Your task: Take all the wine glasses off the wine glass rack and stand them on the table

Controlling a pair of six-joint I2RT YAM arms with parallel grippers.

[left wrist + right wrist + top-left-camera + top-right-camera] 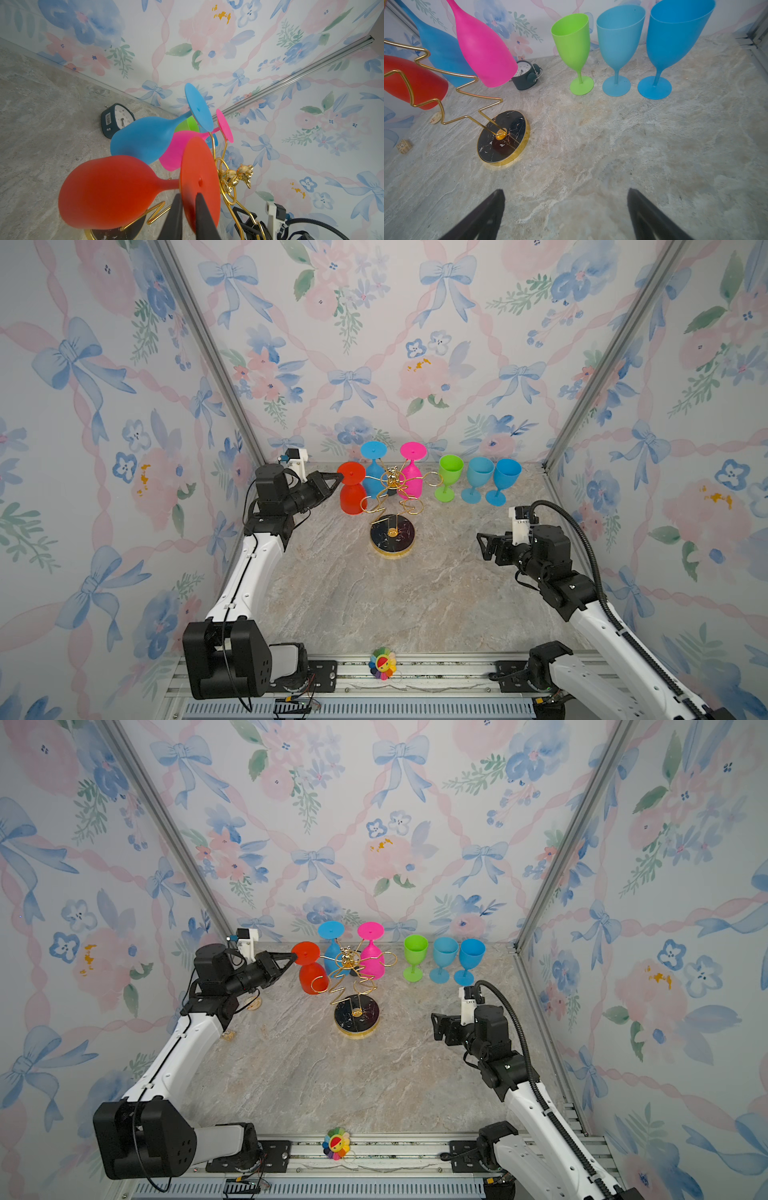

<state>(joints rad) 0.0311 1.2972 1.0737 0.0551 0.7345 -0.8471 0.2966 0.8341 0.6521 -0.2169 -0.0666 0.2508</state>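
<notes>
The gold wire wine glass rack (pixel 392 537) (pixel 357 1016) (pixel 502 138) stands on its round black base at the back middle of the table. A red wine glass (pixel 352 497) (pixel 311 977) (pixel 108 191) hangs upside down from its left arm, with a blue glass (pixel 374 479) and a pink glass (pixel 411 483) hanging behind. My left gripper (pixel 338 477) (pixel 189 194) is closing on the rim of the red glass's foot, one finger to each face of the disc. My right gripper (pixel 482 545) (pixel 565 190) is open over bare table to the right of the rack, holding nothing.
A green glass (pixel 449 477), a light blue glass (pixel 478 479) and a blue glass (pixel 505 481) stand upright in a row right of the rack. A dark alarm clock (pixel 527 75) sits behind the rack by the back wall. A rainbow flower toy (pixel 383 663) lies at the front edge.
</notes>
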